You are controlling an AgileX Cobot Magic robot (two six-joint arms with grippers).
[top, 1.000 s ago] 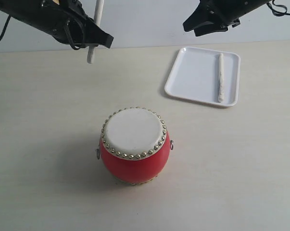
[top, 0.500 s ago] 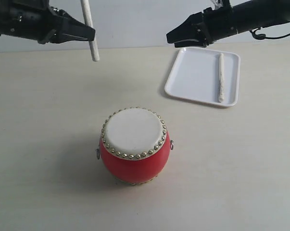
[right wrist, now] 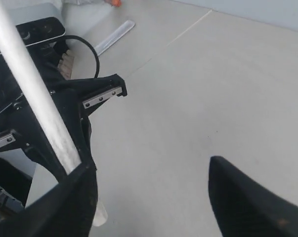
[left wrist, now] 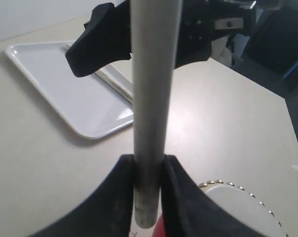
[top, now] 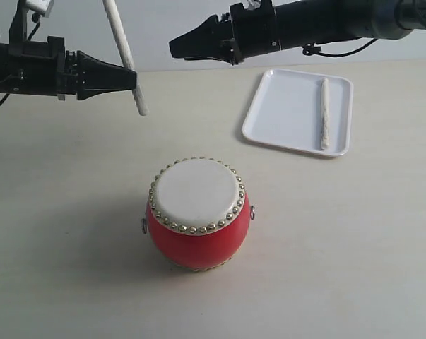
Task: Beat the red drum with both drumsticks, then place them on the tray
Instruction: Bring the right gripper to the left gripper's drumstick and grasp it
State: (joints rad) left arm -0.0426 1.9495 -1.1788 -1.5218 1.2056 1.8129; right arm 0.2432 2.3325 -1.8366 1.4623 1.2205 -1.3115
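The left gripper (top: 132, 78) clamps a drumstick (top: 123, 49) above the far left of the desk (top: 57, 233), its fingers (left wrist: 114, 197) pressed tight on either side of the shaft near the lower end. The stick stands steeply, its top leaning a little to the left. Its lower tip hangs in the air, clear of the desk and well apart from the red drum (top: 197, 247). The drum sits upright near the middle of the desk, cream head up, with nothing touching it. The right gripper (top: 174, 48) reaches across the middle from the right, high over the far edge, its jaws spread wide and empty. It points toward the held stick and is near it, with a gap between them in the exterior view. At far right the white tray (top: 283, 106) lies flat on the desk. The second drumstick (top: 324, 113) rests inside it along the right side, running from far to near.
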